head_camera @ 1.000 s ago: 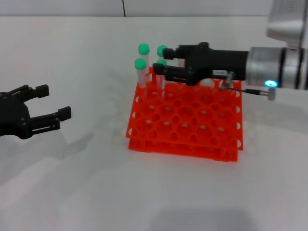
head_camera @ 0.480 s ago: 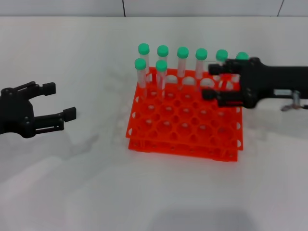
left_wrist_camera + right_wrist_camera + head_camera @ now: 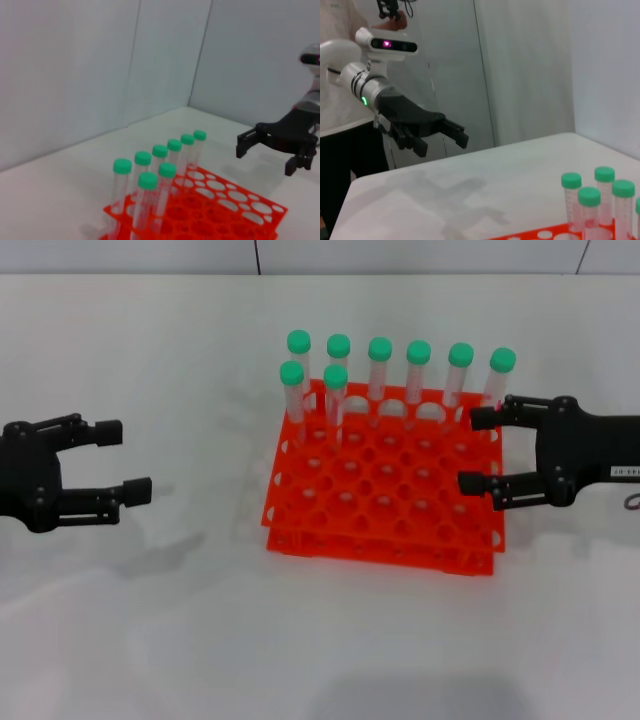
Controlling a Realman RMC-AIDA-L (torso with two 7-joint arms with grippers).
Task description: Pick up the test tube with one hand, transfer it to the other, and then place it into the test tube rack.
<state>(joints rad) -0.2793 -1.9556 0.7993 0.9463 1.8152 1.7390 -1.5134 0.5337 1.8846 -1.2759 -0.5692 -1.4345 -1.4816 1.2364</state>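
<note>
— Left gripper [image 3: 122, 458], condition?

— Fingers spread wide, nothing between them. It hangs over the white table [image 3: 150, 620] at the left side, well apart from the rack [image 3: 385, 490]. In the right wrist view the same gripper [image 3: 442, 136] shows on a silver-white arm with a green light, fingers apart and empty.

— Rack next.

— Orange-red, two tiers, a grid of round holes, standing flat near the middle of the table. Eight green-capped tubes stand upright in it. Six fill the back row; two more sit in the second row at its left end.

— Which is the test tube [image 3: 334, 390] in question?

— The right one of the two in the second row, seated in its hole just beside its neighbour. All eight look alike, so I identify it by position only. In the left wrist view it [image 3: 166, 186] stands among the others at the near edge of the rack [image 3: 235, 210].

— Right gripper [image 3: 475, 450]?

— Fingers parted, empty. It sits at the rack's right edge, one finger near the back corner, the other lower along the side. It touches no tube. The left wrist view shows it [image 3: 265, 150] clear of the rack.
</note>
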